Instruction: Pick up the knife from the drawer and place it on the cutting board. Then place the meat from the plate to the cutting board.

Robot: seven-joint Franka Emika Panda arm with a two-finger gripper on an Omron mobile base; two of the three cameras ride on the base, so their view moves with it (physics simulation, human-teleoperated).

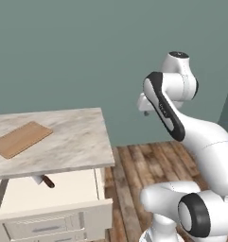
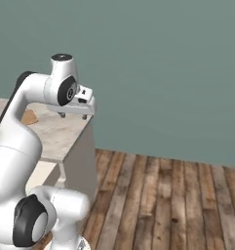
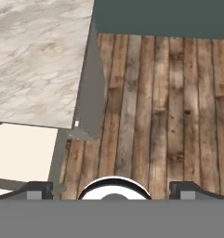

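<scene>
The knife (image 1: 45, 180), likely light, stiff and slick-bladed, lay in the open drawer (image 1: 49, 191) well below and left of the released, empty tool (image 2: 73, 115), its dark handle looking the safest place to grip.

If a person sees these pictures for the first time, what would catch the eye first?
Probably the big white arm, raised with its open, empty claw beside the counter's right end, above the wooden floor. Next, the open drawer under the marble counter, with the knife at its back. The cutting board lies bare on the counter's left.
</scene>
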